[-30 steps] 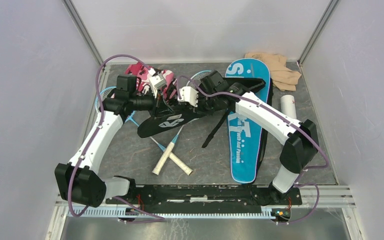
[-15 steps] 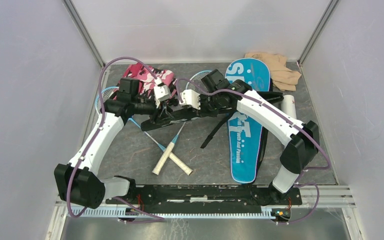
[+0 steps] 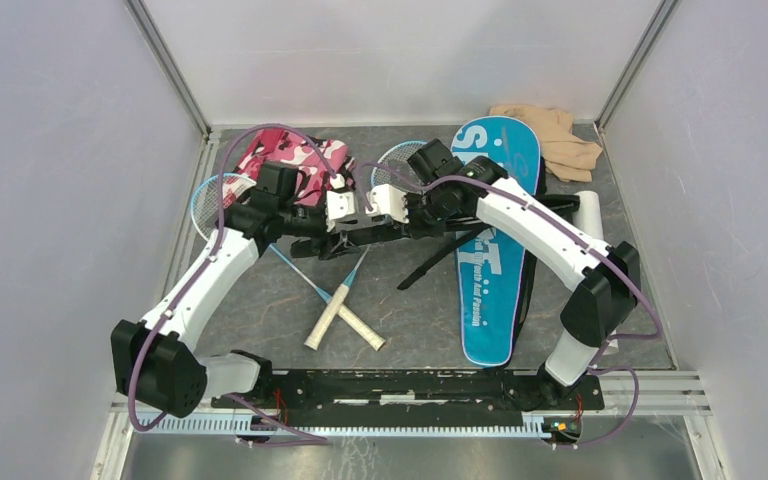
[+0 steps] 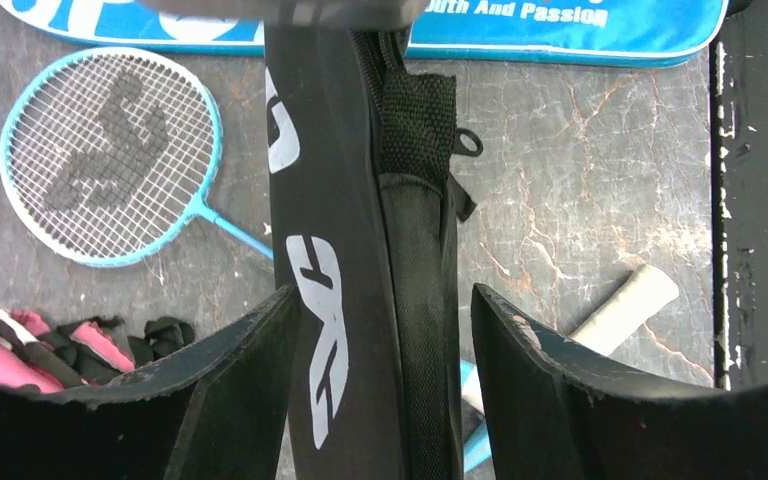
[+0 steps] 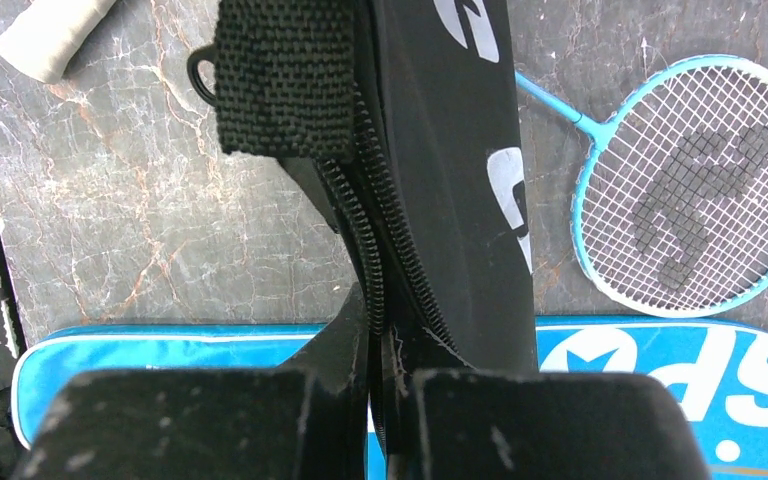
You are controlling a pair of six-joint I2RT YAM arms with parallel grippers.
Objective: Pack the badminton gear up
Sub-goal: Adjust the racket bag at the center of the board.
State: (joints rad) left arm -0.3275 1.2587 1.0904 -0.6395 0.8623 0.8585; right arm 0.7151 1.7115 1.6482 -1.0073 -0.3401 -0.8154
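Top cam: both arms reach to the ctr of the grey marbled tabletop [image 3: 260,290], wrists nearly nose to nose. Btwn them the black racket cover [image 3: 480,212] is lifted off the surface. It shows edge-on and runs from the left wrist across to the right, passing over the blue racket cover [image 3: 495,290], which lies flat. A black strap [image 3: 435,265] trails from it toward the tabletop. The left gripper [image 3: 348,232] and right gripper [image 3: 378,226] sit just beside each other on the black cover; can't tell jaw state from up here. Two rackets [image 3: 326,320] lie near the arms, white grips crossed. The white tube [image 3: 590,212] lies at the right edge, beside the blue cover. Beige cloth [image 3: 555,135] is in the far-right corner, pink-and-white camo cloth [image 3: 295,155] far left behind the left wrist.

Left wrist cam: fingers [image 4: 230,390] are spread apart and straddle the black cover w/o clamping it. There's a clear gap on one side; the other finger is right beside the fabric. A blue-framed racket head [image 4: 110,155] lies flat on one side, a white grip [image 4: 625,305] on the other, and the blue cover runs across the top.

Right wrist cam: fingers [image 5: 190,420] are pinched tight on the black cover's zipper [image 5: 365,250] edge. The cover runs away from the cam on edge, w/ a webbing tab [image 5: 285,80] near the top. The racket head lies off to the right, and the blue cover is below the gripper.
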